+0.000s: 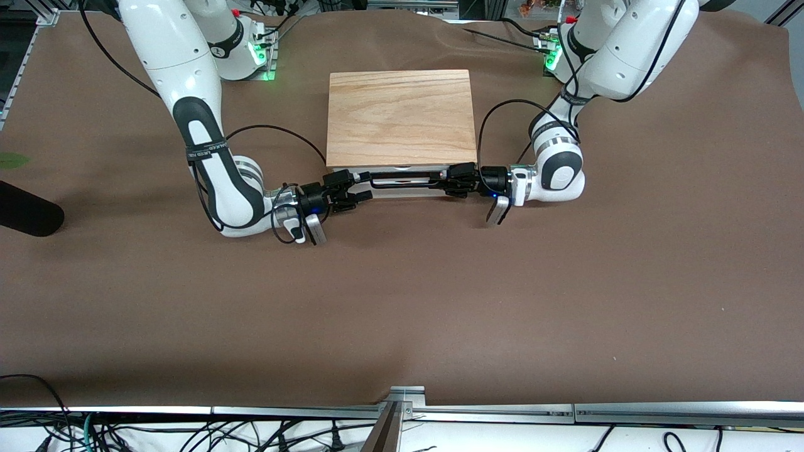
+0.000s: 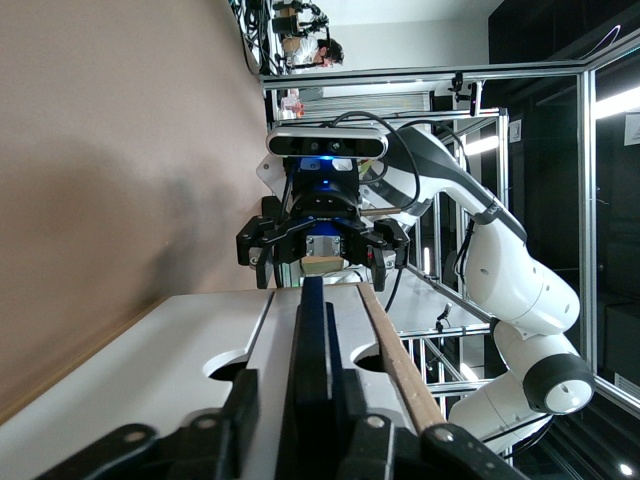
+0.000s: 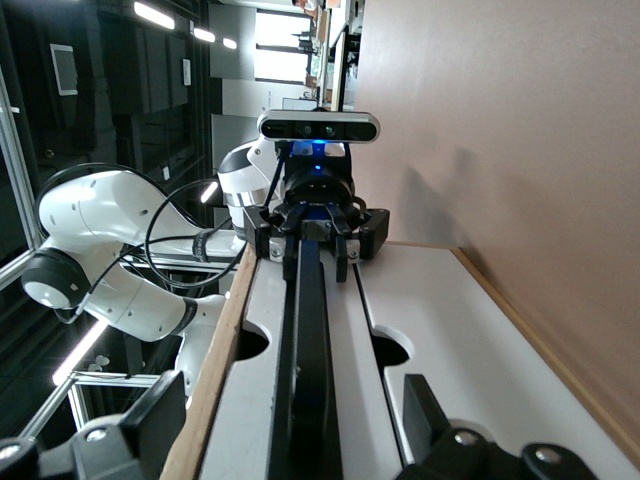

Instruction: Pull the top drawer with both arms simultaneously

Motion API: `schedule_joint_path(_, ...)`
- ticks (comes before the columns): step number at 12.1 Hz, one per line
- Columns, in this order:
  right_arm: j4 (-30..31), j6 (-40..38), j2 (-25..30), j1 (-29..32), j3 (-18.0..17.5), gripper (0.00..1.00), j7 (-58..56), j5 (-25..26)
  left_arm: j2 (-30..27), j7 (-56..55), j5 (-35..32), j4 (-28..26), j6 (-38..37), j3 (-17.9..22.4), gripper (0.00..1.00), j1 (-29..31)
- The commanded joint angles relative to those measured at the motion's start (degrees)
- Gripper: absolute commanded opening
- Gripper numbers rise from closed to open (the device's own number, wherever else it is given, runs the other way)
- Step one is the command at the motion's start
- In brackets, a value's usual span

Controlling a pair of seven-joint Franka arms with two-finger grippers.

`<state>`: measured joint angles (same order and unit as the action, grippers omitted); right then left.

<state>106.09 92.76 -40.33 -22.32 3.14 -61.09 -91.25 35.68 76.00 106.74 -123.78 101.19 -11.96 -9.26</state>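
Observation:
The light-wood cabinet [image 1: 401, 116] stands mid-table between the arms. The top drawer's white front [image 1: 408, 191] faces the front camera and carries the black bar handle [image 1: 405, 182]; it sits about flush with the cabinet. My left gripper [image 1: 447, 182] is at the handle's end toward the left arm. In the left wrist view [image 2: 300, 390] its fingers are partly open around the bar [image 2: 312, 330]. My right gripper [image 1: 361, 186] is at the handle's other end. In the right wrist view [image 3: 300, 400] its fingers [image 3: 165, 405] stand wide apart on either side of the bar [image 3: 308, 330].
The table is covered in brown cloth [image 1: 402, 301]. A black rounded object [image 1: 25, 216] lies at the right arm's end of the table. A metal rail [image 1: 402, 405] runs along the edge nearest the front camera. Each wrist view shows the other gripper at the handle's other end.

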Motion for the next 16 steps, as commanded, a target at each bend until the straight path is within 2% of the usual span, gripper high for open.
schedule_joint_path(1, -0.10, -0.47, -0.54, -0.27, -0.50, 0.87, -1.22, -2.17, 0.53, 0.91, 0.84, -0.59, 0.76, -1.31, 0.21, -0.85)
schedule_joint_path(2, -0.10, -0.38, -0.54, -0.36, -0.59, 0.83, -1.22, -2.26, 0.53, 0.91, 0.84, -0.59, 0.76, -1.32, 0.14, -0.85)
schedule_joint_path(4, -0.01, -0.21, -0.80, -0.80, -0.59, 0.83, -1.22, -2.52, 0.61, 0.91, 0.75, -0.68, 0.76, -1.32, 0.00, -0.85)
schedule_joint_path(7, 0.08, -0.12, -1.24, -1.50, -0.59, 0.76, -1.22, -3.84, 0.70, 0.99, 0.58, -0.68, 0.68, -1.32, 0.00, -0.85)
schedule_joint_path(12, 0.17, -0.47, -1.24, -1.59, -0.59, 0.47, -2.63, -3.93, 0.79, 0.91, 0.23, -0.68, 0.68, -1.31, 0.00, -0.85)
schedule_joint_path(16, 0.08, -0.56, -1.33, -0.89, -0.41, 0.38, -2.72, -3.41, 1.23, 0.91, 0.23, -0.59, 0.68, -1.31, 0.00, -0.85)
